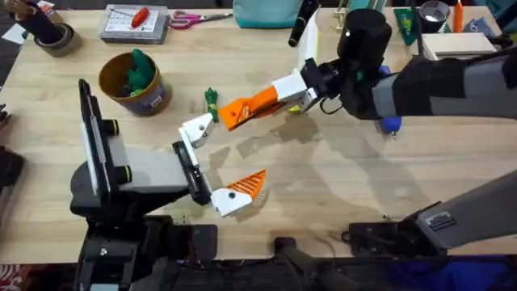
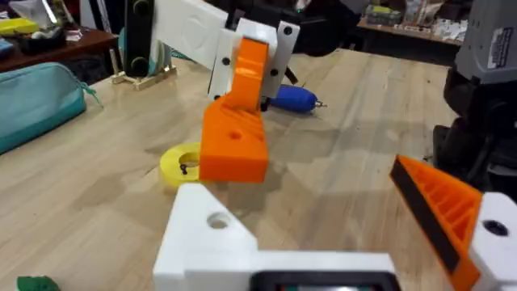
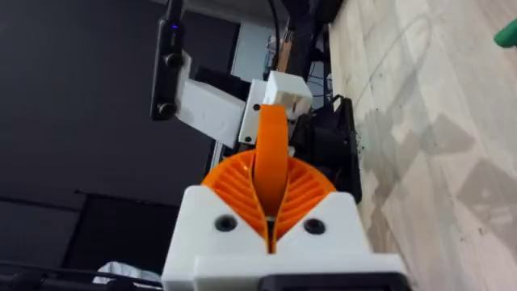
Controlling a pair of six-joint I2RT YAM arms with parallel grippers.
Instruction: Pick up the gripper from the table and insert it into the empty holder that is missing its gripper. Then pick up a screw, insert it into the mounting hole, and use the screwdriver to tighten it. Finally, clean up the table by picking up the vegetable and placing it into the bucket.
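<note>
Left gripper (image 1: 216, 162): lower centre of the overhead frame, spread wide with nothing between its sides; one side carries an orange ribbed pad (image 1: 247, 185), the other is the bare white empty holder (image 1: 196, 129) with its mounting hole (image 2: 217, 220) showing up close in the left wrist view.
Left arm pose: lying low across the lower left, wrist turned so the bare holder points toward the middle of the table.
The gripper (image 1: 252, 105): centre of the overhead frame, off the table, its rear end just beside the bare holder and not yet seated.
Right gripper (image 1: 279, 95): clamped tight on the wedge's narrow tip; in the right wrist view the orange finger sits squeezed between the two ribbed pads.
Right arm pose: reaching in from the right edge, wrist laid over, aiming the wedge left.
Handling, my read: light, stiff plastic, ribs help the grip; hold the nose, leave the back end free, because a small tilt could jam it.
The vegetable (image 1: 211, 99): just above the wedge's rear end, on the table.
The bucket (image 1: 132, 82): upper left, green stuff inside.
The screwdriver (image 2: 292, 99): far side, lying flat.
</note>
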